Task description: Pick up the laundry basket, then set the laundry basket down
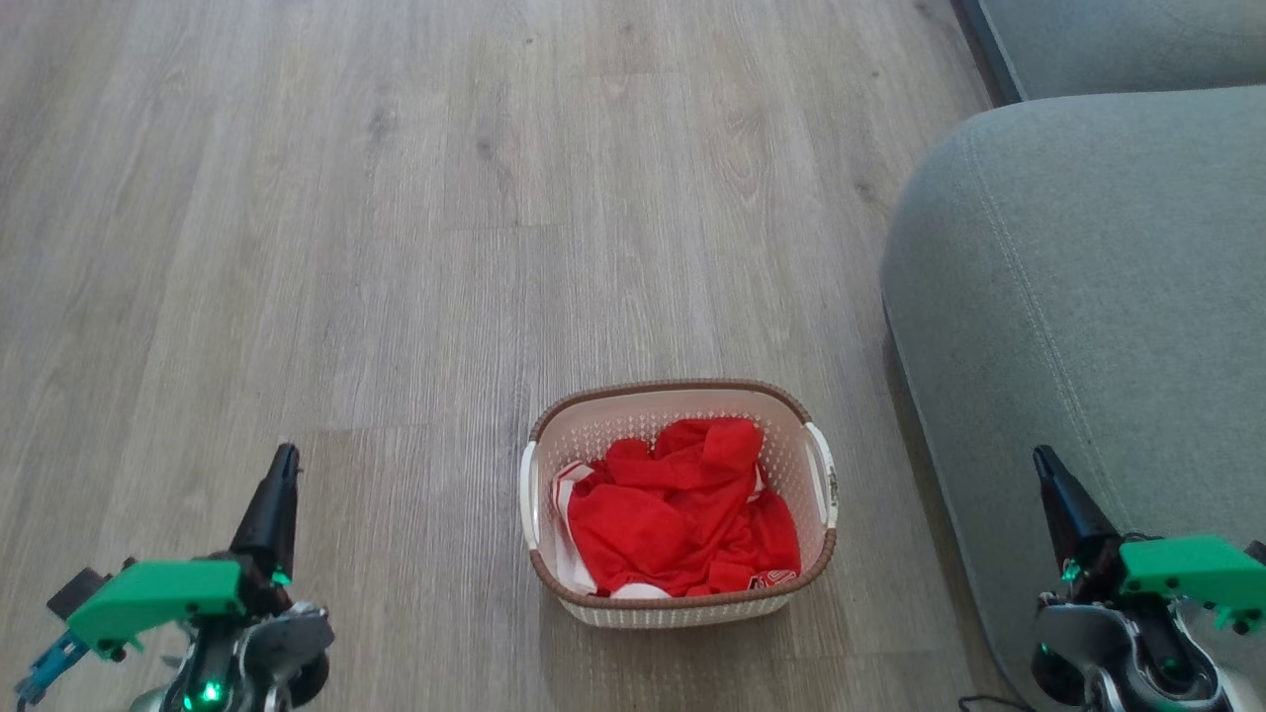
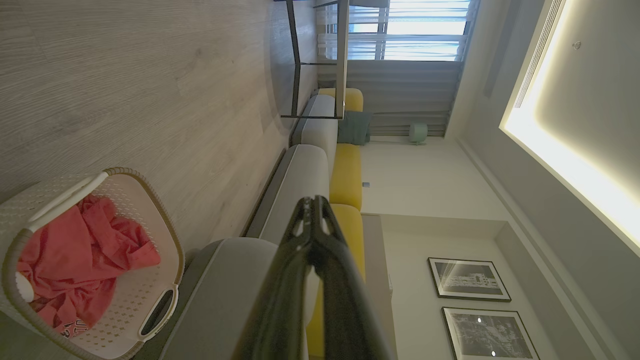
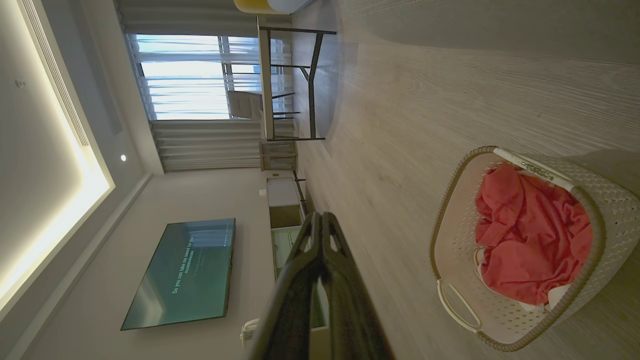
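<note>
The laundry basket (image 1: 678, 599) stands on the wooden floor in front of me, cream with perforated sides, a brown rim and white side handles, holding a crumpled red garment (image 1: 682, 519). My left gripper (image 1: 285, 460) is shut and empty, well to the basket's left. On the other side, over the sofa's edge, my right gripper (image 1: 1040, 460) is also shut and empty. The left wrist view has the basket (image 2: 145, 295) at its lower left beside that gripper (image 2: 312, 202). In the right wrist view the basket (image 3: 452, 260) lies at the right of the shut gripper (image 3: 317, 217).
A grey-green sofa (image 1: 1088, 326) rises close to the basket's right. Wooden floor (image 1: 396, 247) stretches ahead and to the left. Farther off stand a black-framed table (image 3: 295, 85), a wall television (image 3: 185, 272) and yellow cushions (image 2: 346, 175).
</note>
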Tool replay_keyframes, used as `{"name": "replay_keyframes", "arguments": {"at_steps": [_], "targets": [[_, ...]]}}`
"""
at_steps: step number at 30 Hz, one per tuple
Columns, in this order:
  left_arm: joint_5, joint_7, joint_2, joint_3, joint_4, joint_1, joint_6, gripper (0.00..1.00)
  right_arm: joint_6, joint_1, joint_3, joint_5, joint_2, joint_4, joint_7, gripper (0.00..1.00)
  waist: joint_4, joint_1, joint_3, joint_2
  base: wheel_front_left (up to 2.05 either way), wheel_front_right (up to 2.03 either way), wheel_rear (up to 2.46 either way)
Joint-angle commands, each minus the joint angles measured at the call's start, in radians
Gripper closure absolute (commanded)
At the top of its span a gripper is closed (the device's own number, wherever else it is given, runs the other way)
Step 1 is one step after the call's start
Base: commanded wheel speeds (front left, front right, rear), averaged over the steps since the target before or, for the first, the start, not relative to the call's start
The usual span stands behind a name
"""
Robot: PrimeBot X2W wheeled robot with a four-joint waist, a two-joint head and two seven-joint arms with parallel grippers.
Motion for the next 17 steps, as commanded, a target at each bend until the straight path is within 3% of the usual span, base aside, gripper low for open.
{"name": "replay_keyframes", "arguments": {"at_steps": [1,17], "targets": [[0.005,0.008,0.004,0.032,-0.029,-0.055,-0.007,1.00,-0.001,-0.048,0.015,-0.006,-0.005,-0.031,0.006,1.00,0.000,0.0000,0.000,0.0000,0.00,0.00,0.00],[0.006,0.010,0.003,0.034,-0.029,-0.055,-0.007,1.00,-0.001,-0.048,0.011,-0.009,-0.003,-0.031,0.009,1.00,0.000,0.0000,0.000,0.0000,0.00,0.00,0.00]]}}
